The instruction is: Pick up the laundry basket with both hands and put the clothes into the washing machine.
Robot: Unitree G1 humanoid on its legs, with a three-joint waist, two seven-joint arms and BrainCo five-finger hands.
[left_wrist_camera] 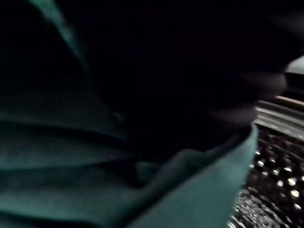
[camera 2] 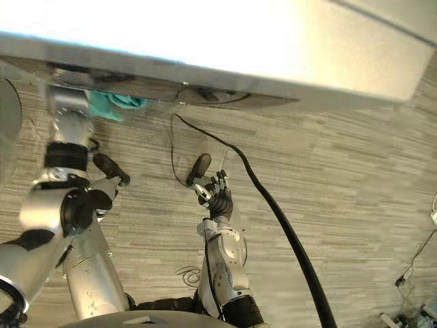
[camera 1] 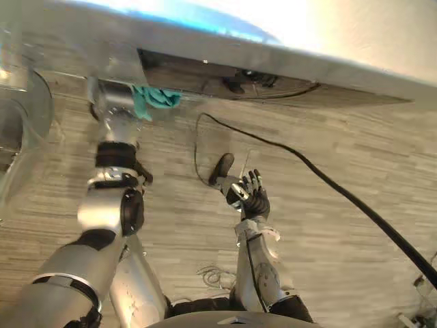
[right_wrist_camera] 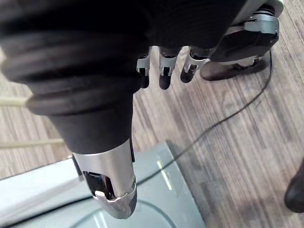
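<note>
A teal cloth [camera 1: 156, 99] hangs at the dark opening of the silver washing machine [camera 1: 287, 58]. My left arm [camera 1: 115, 147] reaches into that opening, and its hand is hidden in there by the cloth. In the left wrist view the teal cloth [left_wrist_camera: 95, 161] lies very close, with the drum's perforated metal wall [left_wrist_camera: 275, 175] beside it. My right hand [camera 1: 252, 195] hangs open above the wooden floor, apart from the machine, and holds nothing. In the right wrist view its fingers [right_wrist_camera: 162, 66] are straight.
The machine's clear round door [camera 1: 20, 116] stands open at the far left. Pale wood-plank floor [camera 1: 355, 137] stretches to the right of the machine. Some small clutter [camera 1: 418, 316] lies at the lower right corner.
</note>
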